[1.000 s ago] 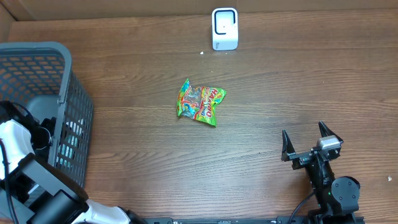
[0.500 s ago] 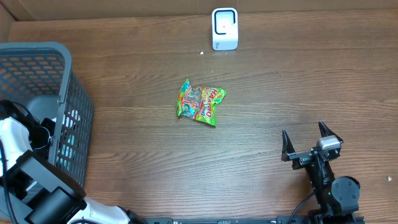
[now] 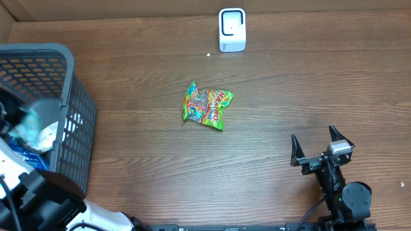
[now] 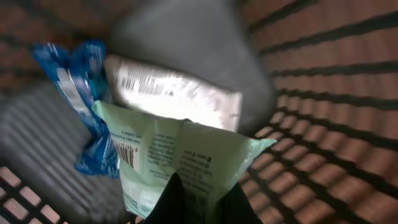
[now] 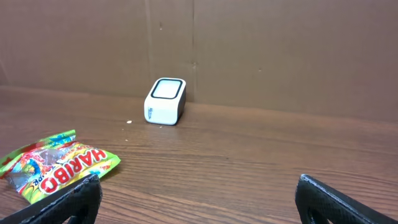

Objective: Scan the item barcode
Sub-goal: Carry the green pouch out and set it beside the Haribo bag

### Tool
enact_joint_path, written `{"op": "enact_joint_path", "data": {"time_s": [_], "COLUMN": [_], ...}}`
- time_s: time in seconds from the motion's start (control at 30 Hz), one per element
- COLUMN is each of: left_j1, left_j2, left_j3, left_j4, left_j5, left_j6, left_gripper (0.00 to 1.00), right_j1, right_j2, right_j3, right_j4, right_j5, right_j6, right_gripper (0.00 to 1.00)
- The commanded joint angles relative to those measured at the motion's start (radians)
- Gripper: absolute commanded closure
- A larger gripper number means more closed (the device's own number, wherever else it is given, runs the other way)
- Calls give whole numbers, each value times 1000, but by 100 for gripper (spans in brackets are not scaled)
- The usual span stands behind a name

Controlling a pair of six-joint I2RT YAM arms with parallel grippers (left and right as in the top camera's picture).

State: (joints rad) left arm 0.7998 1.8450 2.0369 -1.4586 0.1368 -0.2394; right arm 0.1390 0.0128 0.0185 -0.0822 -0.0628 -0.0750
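In the left wrist view my left gripper (image 4: 202,200) is shut on the lower edge of a pale green packet (image 4: 186,152), which shows a small barcode (image 4: 126,155) on its left side. It hangs inside the grey basket (image 3: 77,109); from overhead the packet (image 3: 31,125) is a blur. The white scanner (image 3: 232,29) stands at the table's far edge, also visible from the right wrist as the scanner (image 5: 165,101). My right gripper (image 3: 314,146) rests open near the front right, with nothing between its fingers.
Below the held packet lie a white packet (image 4: 174,93) with a long barcode and a blue wrapper (image 4: 78,93). A green Haribo bag (image 3: 207,106) lies mid-table, ahead and left of the right gripper (image 5: 199,199). Cardboard walls close off the back.
My left gripper has shut on the pale green packet and lifted it within the basket. The right arm, the Haribo bag and the scanner have not moved.
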Motion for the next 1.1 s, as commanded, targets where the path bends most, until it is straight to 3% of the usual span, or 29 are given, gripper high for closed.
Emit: {"op": "enact_joint_path", "data": {"time_s": [0.0,0.13,0.27,0.4,0.57,0.87,1.07], "left_j1": [-22,-88,-240,-443,-702,-993,-1127], "left_j2": [-54,-122,-216,-270,-252,-225,-197], "left_j3": [178,324,378,378,362,82,-209], "left_j4": [-45,-76,-85,-118,-231,-209,-65], "left_j5": [93,131,118,28,-131,-231,-234], "left_j6": [66,99,142,134,23,-118,-182], "left_gripper": [96,96,96,96,96,96,96], "right_j1": [6,6,6,6,6,6,6], "right_j2": [-10,-10,-10,-10,-10,-10,-10], "right_j3": [-11,-11,-11,-11,-11,-11,-11], "right_j4": [5,5,5,5,5,5,5], "right_j5": [6,6,6,6,6,6,6], "right_j6": [-1,-1,-1,-1,-1,-1,-1], "right_gripper": [0,0,0,0,0,0,0]}}
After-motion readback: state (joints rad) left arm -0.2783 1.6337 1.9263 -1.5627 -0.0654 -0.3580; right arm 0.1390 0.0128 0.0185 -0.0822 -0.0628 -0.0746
